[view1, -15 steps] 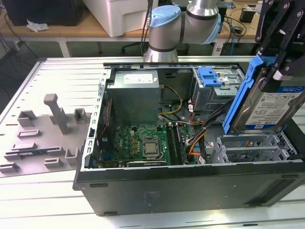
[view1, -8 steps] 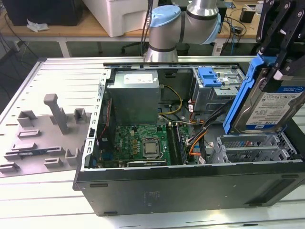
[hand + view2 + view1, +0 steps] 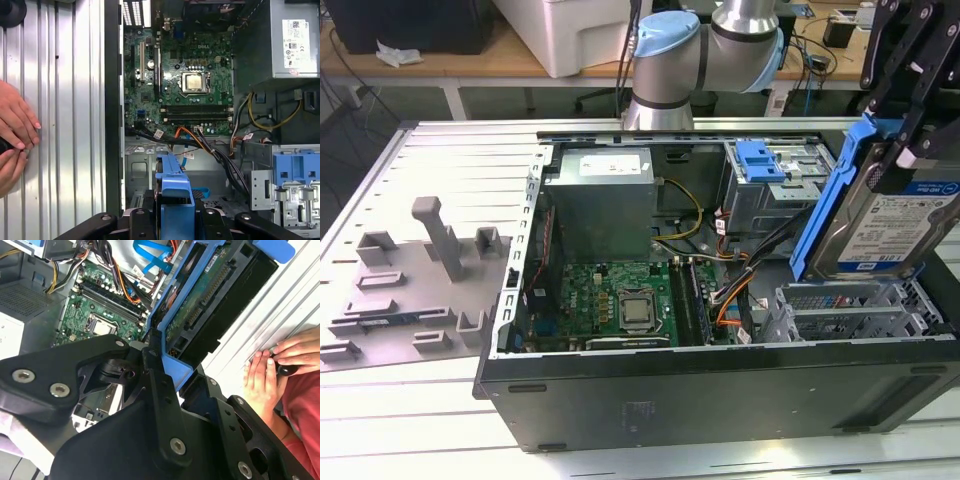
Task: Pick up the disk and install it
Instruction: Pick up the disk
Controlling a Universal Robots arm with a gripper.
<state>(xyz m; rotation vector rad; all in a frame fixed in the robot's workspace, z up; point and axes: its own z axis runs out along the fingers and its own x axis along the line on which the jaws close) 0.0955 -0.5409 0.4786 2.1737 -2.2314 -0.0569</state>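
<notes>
I've got the tool (image 3: 905, 150) clenched on the disk (image 3: 885, 225), gripping it by its blue carrier. The disk hangs tilted, label toward the exterior camera, over the end of the open computer case (image 3: 720, 390) at the exterior view's right. It is just above the grey drive cage (image 3: 860, 312). In the second wrist view the fingers (image 3: 159, 371) seem to pinch only one end of the carrier, with the disk's circuit-board side (image 3: 210, 285) running out well beyond them. My main worry is that the plastic frame flexes or slips in that grip, so the disk twists and meets the cage crooked. At this tilt a corner could catch on the cage rail and jam. The cable bundle (image 3: 745, 270) runs near the bay. In the first wrist view those cables (image 3: 215, 152) cross close to the carrier's edge (image 3: 175, 197), so I judge a snag or a pinched wire quite possible. A dropped disk would land on the cage or slide toward the motherboard (image 3: 620, 295). A person's hands (image 3: 15, 127) also rest on the worktop (image 3: 470, 150) just beside the case wall, and a sideways swing of the arm could come too near them.
</notes>
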